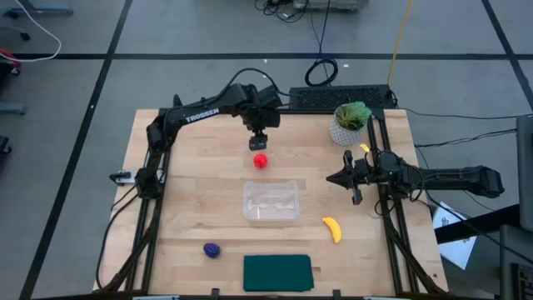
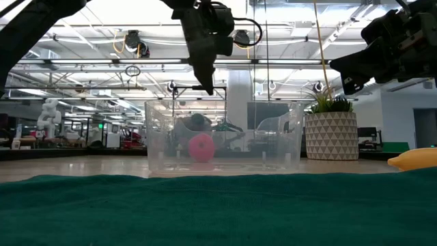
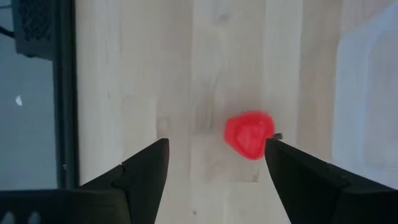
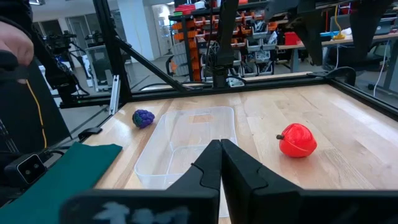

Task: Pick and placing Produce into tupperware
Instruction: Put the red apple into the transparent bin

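High view: the left hand [image 1: 260,143] is hovering, fingers spread and holding nothing, just above the glossy red round piece [image 1: 261,160] lying on the pale wood table [image 1: 191,208]. A clean grasp likely means dropping straight down and centring the rounded toy between both fingers. Beyond it, the empty clear plastic tub [image 1: 271,201] is waiting; the right hand [image 1: 356,177], pinched closed, is idling well apart.

Open left tool [image 3: 214,171] above red produce [image 3: 249,134] on table [image 3: 124,93].
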Robot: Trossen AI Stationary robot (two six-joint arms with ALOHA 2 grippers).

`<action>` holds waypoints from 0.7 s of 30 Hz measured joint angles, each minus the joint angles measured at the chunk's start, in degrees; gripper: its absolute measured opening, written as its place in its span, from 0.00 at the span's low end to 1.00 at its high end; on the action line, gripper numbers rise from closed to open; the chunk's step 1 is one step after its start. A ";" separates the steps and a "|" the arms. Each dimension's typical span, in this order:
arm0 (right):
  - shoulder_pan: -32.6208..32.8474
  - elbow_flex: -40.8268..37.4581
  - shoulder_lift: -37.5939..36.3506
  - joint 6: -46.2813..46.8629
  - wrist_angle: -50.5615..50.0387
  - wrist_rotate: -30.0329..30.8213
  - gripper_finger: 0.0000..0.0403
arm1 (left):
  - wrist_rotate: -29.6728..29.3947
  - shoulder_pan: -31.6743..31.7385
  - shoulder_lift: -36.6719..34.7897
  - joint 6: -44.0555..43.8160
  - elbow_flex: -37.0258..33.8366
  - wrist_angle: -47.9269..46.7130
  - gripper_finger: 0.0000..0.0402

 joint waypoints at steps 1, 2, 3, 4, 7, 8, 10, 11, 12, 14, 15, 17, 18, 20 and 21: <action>0.01 0.01 0.00 -0.02 0.00 -0.01 0.00 | -0.21 0.14 0.00 0.04 0.00 -0.09 0.67; 0.01 0.01 0.00 0.01 0.00 0.01 0.00 | -0.22 0.38 0.00 0.01 0.00 -0.08 0.67; -0.01 0.00 0.00 -0.01 0.00 -0.01 0.00 | -0.22 0.50 0.00 -0.10 0.00 -0.09 0.67; 0.00 -0.01 0.00 -0.02 0.00 -0.01 0.00 | -0.20 0.66 0.00 -0.11 0.00 -0.11 0.67; 0.01 0.00 0.00 -0.02 0.00 -0.01 0.00 | -0.20 0.72 0.00 0.49 0.00 -0.13 0.67; 0.01 -0.01 0.00 0.01 0.00 0.00 0.00 | -0.20 0.72 0.00 0.63 0.00 -0.13 0.67; -0.01 0.01 0.00 -0.01 0.00 0.00 0.00 | -0.17 0.69 0.00 0.76 0.00 -0.13 0.67; 0.01 -0.01 0.00 0.00 0.00 0.01 0.00 | -0.17 0.70 0.00 0.80 0.00 -0.12 0.67; 0.00 0.00 0.00 -0.02 0.00 0.01 0.00 | -0.17 0.72 0.00 0.91 0.00 -0.10 0.67; 0.01 -0.01 0.00 -0.02 0.00 -0.01 0.00 | -0.17 0.72 0.00 0.97 0.00 -0.04 0.67; 0.01 0.00 0.00 0.00 0.00 -0.01 0.00 | -0.17 0.74 0.00 1.06 0.00 -0.04 0.67; 0.00 0.01 0.00 0.00 0.00 -0.01 0.00 | -0.17 0.72 0.00 1.18 0.00 -0.04 0.67; -0.01 0.00 0.00 -0.01 0.00 0.00 0.00 | -0.16 0.72 0.00 1.18 0.00 -0.05 0.67; -0.01 0.00 0.00 0.01 0.00 0.00 0.00 | -0.14 0.70 0.00 1.28 0.00 -0.27 0.67; -0.01 0.01 0.00 -0.01 0.00 0.01 0.00 | -0.15 0.72 0.00 1.46 0.00 -0.59 0.67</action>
